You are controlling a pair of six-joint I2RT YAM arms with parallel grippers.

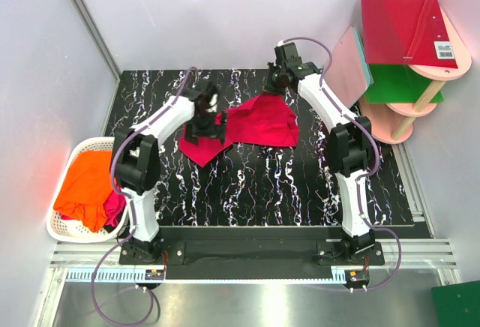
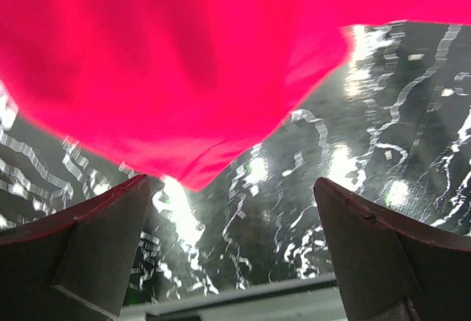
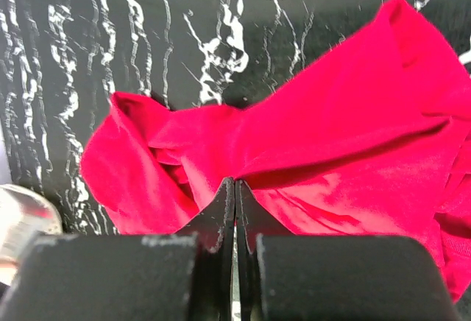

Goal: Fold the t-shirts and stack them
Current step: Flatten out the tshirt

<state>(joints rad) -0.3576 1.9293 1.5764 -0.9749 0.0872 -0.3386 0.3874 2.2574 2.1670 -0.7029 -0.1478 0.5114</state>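
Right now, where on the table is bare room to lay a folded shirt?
The near half of the black table, between the left arm and right arm, in front of the crimson t-shirt, is bare. The far middle is crowded.

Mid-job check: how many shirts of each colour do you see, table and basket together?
Crimson shirts: 2, the crumpled shirt on the table and a half-hidden shirt in the basket
Orange shirts: 1, the orange shirt in that basket
Total: 3
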